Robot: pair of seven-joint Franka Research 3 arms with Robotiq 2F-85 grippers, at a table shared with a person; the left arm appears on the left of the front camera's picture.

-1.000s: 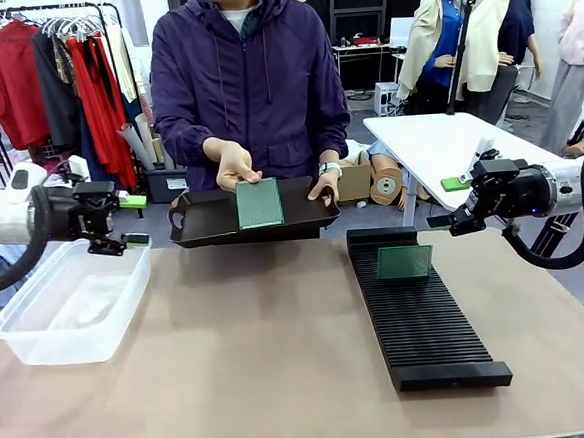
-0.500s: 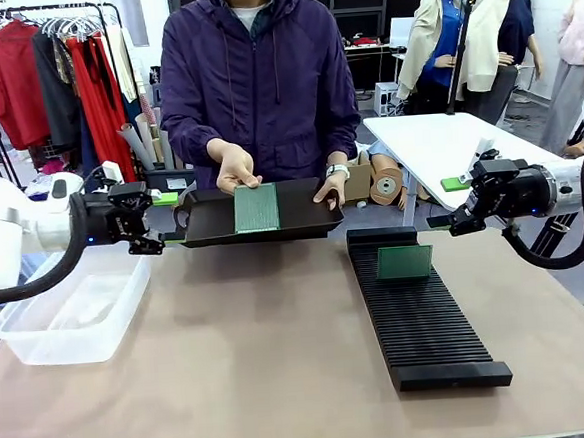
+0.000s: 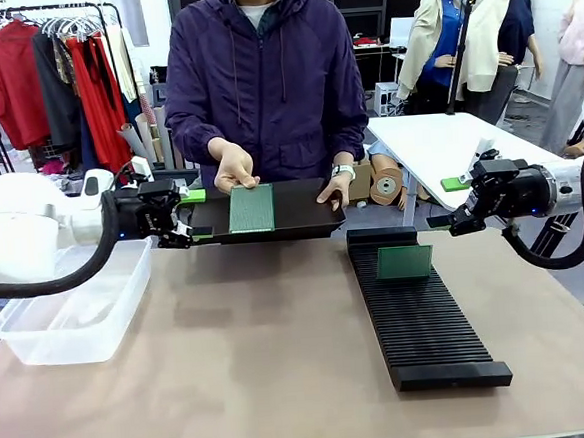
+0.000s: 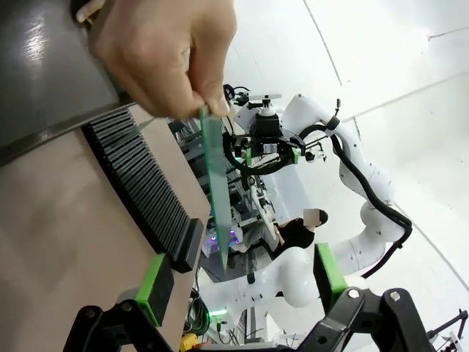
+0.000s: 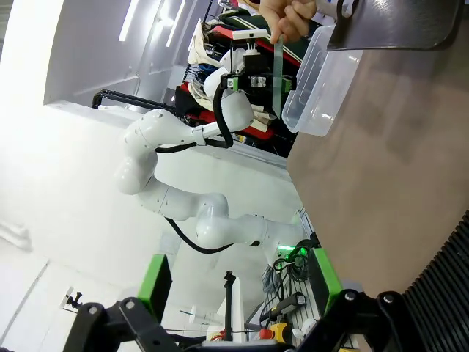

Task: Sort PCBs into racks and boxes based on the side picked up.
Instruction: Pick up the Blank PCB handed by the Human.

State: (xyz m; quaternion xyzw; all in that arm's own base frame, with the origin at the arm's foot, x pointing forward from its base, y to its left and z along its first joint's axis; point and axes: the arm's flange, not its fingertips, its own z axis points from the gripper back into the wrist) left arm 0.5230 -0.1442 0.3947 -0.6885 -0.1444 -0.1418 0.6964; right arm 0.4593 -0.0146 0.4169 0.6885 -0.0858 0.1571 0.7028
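Since a second ago our left arm has swung from above the box toward the person's tray. The left gripper (image 3: 194,218) now sits at the tray's end, jaws spread wide. The offered PCB (image 3: 250,208) stands ahead of its pads, not yet touched. Our right gripper (image 3: 449,205) has not shifted. It hangs near the far end of the rack, jaws likewise apart and empty.

We judge the sorting to be at an early stage. One racked PCB (image 3: 404,261) stands upright in the far slots, we see nothing green in the box, and one board is on offer. How many remain we cannot tell.

The table (image 3: 232,364) is a broad, matte brown sheet. At its left sits the box (image 3: 50,348), a clear plastic tub with rounded corners and a rim. The rack (image 3: 424,320) is long and black, closely ribbed with narrow slots. The tray (image 3: 296,209) is smooth and glossy black, and the person holds it up. The person's hand (image 3: 233,168) pinches the offered board by its top edge. That board is thin and stiff, and its finely dotted face is turned toward us.
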